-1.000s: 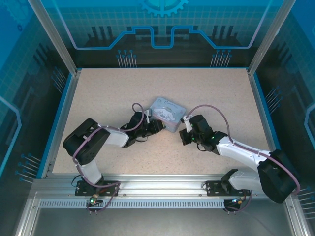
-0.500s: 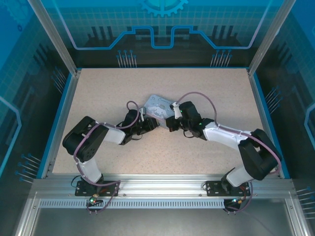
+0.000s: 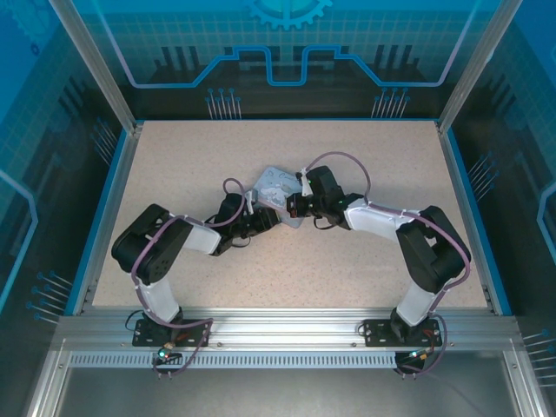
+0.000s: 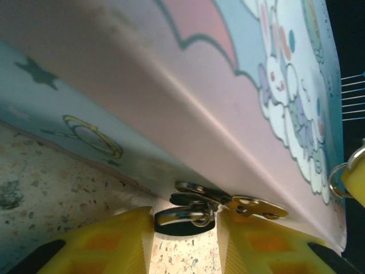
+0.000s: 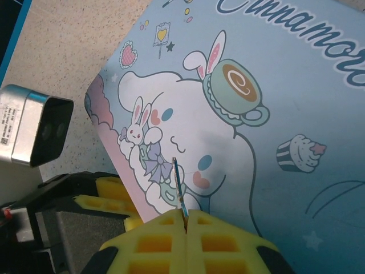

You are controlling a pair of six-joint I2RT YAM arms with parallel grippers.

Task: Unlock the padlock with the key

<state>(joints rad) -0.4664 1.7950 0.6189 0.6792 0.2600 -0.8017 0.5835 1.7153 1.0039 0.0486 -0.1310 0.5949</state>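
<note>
Since a second ago the right tool (image 5: pixel 185 220) has moved over the tin (image 5: pixel 274 114), clamped on the key (image 5: pixel 178 185): thin, stiff, slippery, best pinched by its head. Left tool (image 4: pixel 185 240) stands apart astride what seems the padlock (image 4: pixel 185 217), small and light, at the tin's edge.

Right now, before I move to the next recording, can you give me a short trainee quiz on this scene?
1. True or false: the right gripper is shut on a thin key.
2. What lies between the fingers of the left gripper? A) metal ring B) spoon C) coin
3. Fill in: both grippers meet at the cartoon-printed ___.
Key: 1 true; 2 A; 3 tin.
</note>
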